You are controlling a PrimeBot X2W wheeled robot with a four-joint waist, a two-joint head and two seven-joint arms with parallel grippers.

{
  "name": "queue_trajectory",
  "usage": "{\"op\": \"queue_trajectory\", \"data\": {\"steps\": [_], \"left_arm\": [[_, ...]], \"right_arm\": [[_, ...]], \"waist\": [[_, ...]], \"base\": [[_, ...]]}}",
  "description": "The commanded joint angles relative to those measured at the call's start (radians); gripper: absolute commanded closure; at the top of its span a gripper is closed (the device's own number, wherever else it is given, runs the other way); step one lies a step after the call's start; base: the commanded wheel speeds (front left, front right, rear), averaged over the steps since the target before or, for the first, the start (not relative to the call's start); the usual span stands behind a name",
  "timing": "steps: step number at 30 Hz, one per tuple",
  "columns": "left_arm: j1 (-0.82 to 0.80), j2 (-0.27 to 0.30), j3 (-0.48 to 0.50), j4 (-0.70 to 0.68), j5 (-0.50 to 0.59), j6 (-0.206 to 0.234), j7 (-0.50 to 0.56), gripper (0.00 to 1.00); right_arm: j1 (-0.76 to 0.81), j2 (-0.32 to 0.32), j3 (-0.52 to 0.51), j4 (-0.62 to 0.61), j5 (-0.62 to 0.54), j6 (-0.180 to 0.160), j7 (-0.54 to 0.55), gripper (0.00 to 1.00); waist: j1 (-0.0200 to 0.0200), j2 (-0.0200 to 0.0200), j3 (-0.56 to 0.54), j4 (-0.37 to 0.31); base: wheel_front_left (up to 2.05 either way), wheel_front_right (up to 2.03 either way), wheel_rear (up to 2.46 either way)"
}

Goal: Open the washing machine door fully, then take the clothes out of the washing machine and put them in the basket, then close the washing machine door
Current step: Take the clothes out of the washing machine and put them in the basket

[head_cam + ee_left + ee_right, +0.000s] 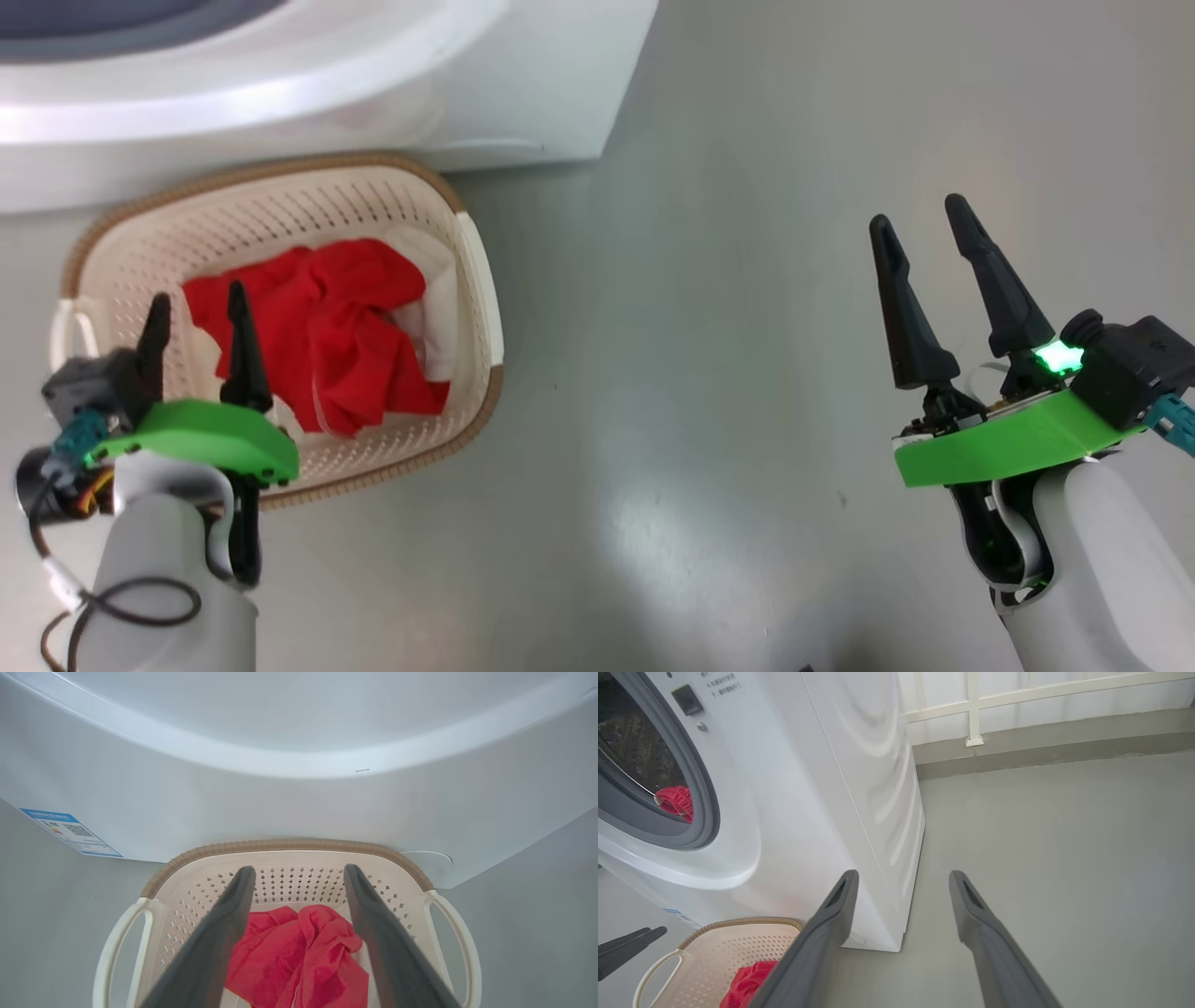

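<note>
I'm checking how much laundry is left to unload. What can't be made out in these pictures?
1. Right wrist view: the left edge cuts off the big white washing machine's drum; red fabric shows inside, amount unclear.
2. Head view: bright red clothes hide the cream perforated plastic basket's base.
3. Left wrist view: the blue label sticker's print is too small.

Home laundry corner
A white front-loading washing machine (pixel 822 788) is seen on a grey floor (pixel 1064 849), with a basket (pixel 280 210) set before it and a white railing (pixel 971 704) behind.
</note>
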Motion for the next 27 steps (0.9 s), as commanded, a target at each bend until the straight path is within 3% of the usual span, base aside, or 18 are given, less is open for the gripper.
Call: {"op": "queue_trajectory", "data": {"steps": [1,27], "left_arm": [[0.046,0.028,0.02,-0.026,-0.006,-0.008,-0.005,0.0],[0.342,0.028,-0.049,-0.333,-0.02,-0.032,-0.005,0.0]], "right_arm": [[0.04,0.0,0.024,-0.017,0.008,0.008,-0.006,0.0],[0.249,-0.027,0.016,0.041,0.013,0.008,-0.006,0.0]], "waist": [[0.0,0.0,-0.063,0.01],[0.0,0.0,-0.43,0.065]], "base": [[0.0,0.0,0.0],[0.0,0.0,0.0]]}}
